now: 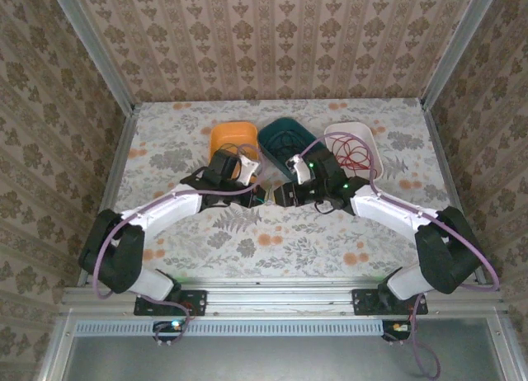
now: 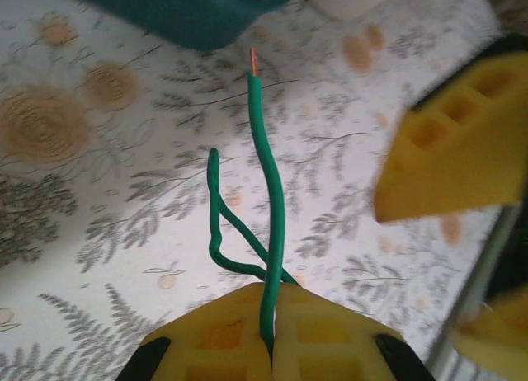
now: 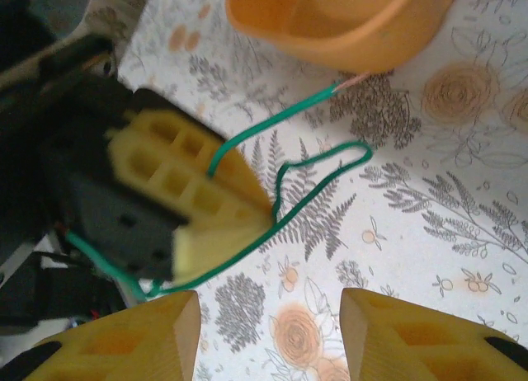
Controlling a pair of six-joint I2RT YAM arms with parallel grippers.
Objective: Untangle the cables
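A thin green cable (image 2: 268, 199) rises from between the yellow pads of my left gripper (image 2: 272, 294), which is shut on it. The cable's bare copper tip (image 2: 253, 61) points toward the teal bin (image 2: 190, 14), and a loose loop (image 2: 216, 224) hangs to the left. In the right wrist view the same green cable (image 3: 330, 171) loops over the tablecloth from the left gripper's fingers (image 3: 190, 191). My right gripper (image 3: 268, 331) stands open just short of it, with nothing between its pads. From above, both grippers (image 1: 260, 195) (image 1: 282, 193) meet at mid-table. Red cables (image 1: 355, 154) lie in the white bin (image 1: 373, 142).
Three bins stand in a row behind the grippers: orange (image 1: 233, 136), teal (image 1: 286, 134) and white. The floral tablecloth (image 1: 272, 241) is bare in front of the grippers. Metal rails (image 1: 124, 142) border the table on both sides.
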